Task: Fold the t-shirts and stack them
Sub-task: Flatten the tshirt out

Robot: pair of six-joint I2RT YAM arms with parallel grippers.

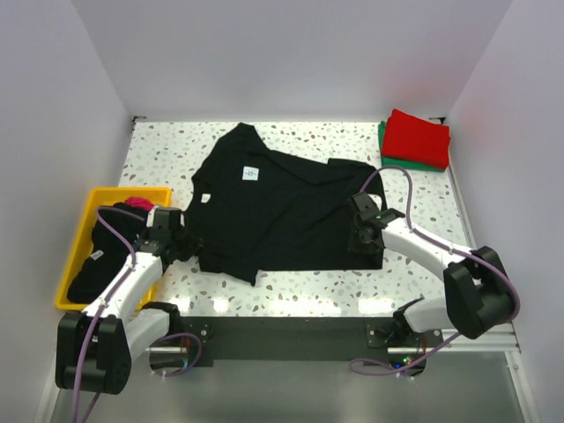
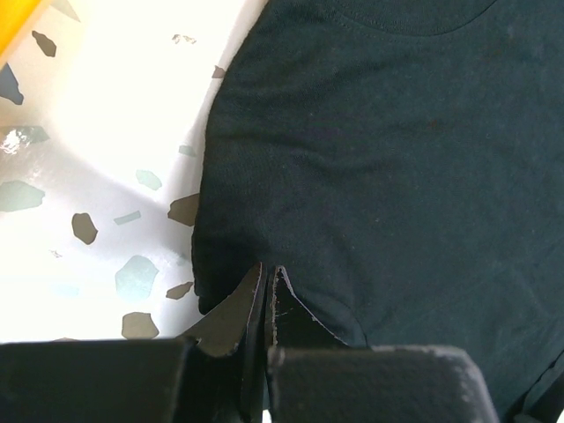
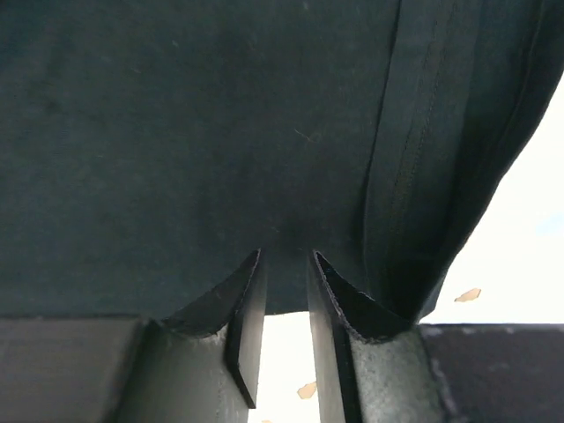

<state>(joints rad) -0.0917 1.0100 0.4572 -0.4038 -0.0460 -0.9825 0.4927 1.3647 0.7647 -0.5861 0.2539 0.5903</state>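
The black t-shirt (image 1: 282,207) lies spread on the speckled table, its white neck label (image 1: 250,174) facing up. My left gripper (image 1: 181,240) is at its left edge. In the left wrist view its jaws (image 2: 267,275) are pressed together on the shirt's hem (image 2: 370,159). My right gripper (image 1: 359,231) is at the shirt's right edge. In the right wrist view its jaws (image 3: 284,260) stand a narrow gap apart with black cloth (image 3: 194,132) beneath the tips. A folded red shirt (image 1: 419,134) lies on a folded green one (image 1: 385,145) at the back right.
A yellow bin (image 1: 77,251) stands at the left edge next to my left arm. It holds dark cloth (image 1: 92,269) and a pink/magenta shirt (image 1: 138,204). White walls close in the table on three sides.
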